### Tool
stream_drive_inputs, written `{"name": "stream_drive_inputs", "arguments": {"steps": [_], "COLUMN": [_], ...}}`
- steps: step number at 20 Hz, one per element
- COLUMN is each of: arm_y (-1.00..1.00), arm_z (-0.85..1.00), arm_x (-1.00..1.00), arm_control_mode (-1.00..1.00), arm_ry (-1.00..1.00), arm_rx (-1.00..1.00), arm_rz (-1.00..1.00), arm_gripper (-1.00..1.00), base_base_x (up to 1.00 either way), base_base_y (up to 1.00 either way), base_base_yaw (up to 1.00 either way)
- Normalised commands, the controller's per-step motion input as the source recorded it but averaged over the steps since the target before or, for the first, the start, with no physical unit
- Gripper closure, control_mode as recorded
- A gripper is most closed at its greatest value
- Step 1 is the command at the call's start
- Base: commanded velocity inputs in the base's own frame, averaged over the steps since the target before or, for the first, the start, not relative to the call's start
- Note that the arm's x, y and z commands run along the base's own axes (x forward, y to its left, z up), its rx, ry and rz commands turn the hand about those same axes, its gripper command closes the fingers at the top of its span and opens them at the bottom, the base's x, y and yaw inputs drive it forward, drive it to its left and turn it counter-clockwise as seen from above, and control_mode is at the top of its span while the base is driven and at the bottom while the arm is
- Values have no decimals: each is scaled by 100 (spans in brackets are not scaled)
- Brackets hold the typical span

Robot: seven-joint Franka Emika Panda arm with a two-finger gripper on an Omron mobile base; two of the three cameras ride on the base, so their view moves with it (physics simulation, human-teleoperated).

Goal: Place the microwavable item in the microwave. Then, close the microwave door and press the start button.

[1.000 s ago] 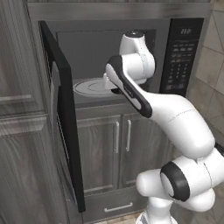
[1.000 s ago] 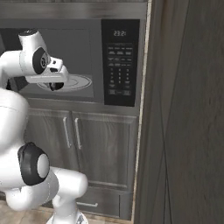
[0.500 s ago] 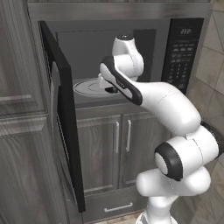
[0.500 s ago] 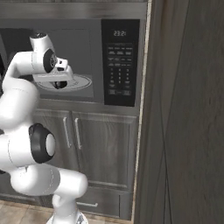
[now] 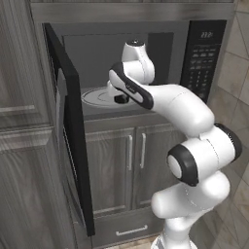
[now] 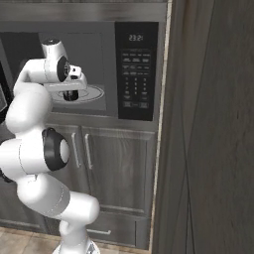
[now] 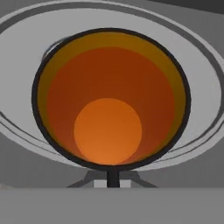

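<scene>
The cup (image 7: 111,98) sits at the centre of the hand view, seen straight down its mouth: a thin black rim around an orange inside with a paler orange disc at the bottom. Around it curves the pale turntable (image 7: 205,94), so the cup stands on the glass plate inside the microwave (image 5: 121,53). The cup's handle shows as a dark strip at the bottom centre of that view, with the gripper's fingers on either side of it; its jaws are clenched nearly together, gripping the cup's handle. In the left base view the cup (image 5: 121,99) is a small dark shape just under the hand, at the right part of the turntable (image 5: 97,97), in the middle of the frame. In the right base view it (image 6: 71,95) stands below the hand in the upper left, on the turntable (image 6: 92,94). The display (image 6: 135,37) on the keypad panel (image 6: 135,74) shows pale digits, about 23:21; the key labels are too small to read. The door (image 5: 68,126) stands wide open at the left of the left base view, edge on. Below the microwave are grey cabinet doors (image 5: 129,165) with bar handles.
</scene>
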Motion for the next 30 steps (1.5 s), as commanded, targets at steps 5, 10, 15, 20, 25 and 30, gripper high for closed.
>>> {"name": "stream_drive_inputs", "arguments": {"steps": [5,10,15,20,25,30], "arm_y": [8,4,6,13,7,2], "arm_z": [-2,-16,-28,-39,-29,-3], "arm_x": [34,27,30,38,15,-36], "arm_control_mode": [-100,-100,-100,-100,-100,-100], "arm_ry": [0,0,-1,-4,-8,-9], "arm_rx": [0,0,0,0,0,0], "arm_rz": [1,2,4,6,9,9], "arm_gripper": [100,100,100,-100,-100,-100], "base_base_x": [0,0,0,0,0,0], "base_base_y": [0,0,0,0,0,0], "base_base_yaw": [0,0,0,0,0,0]}}
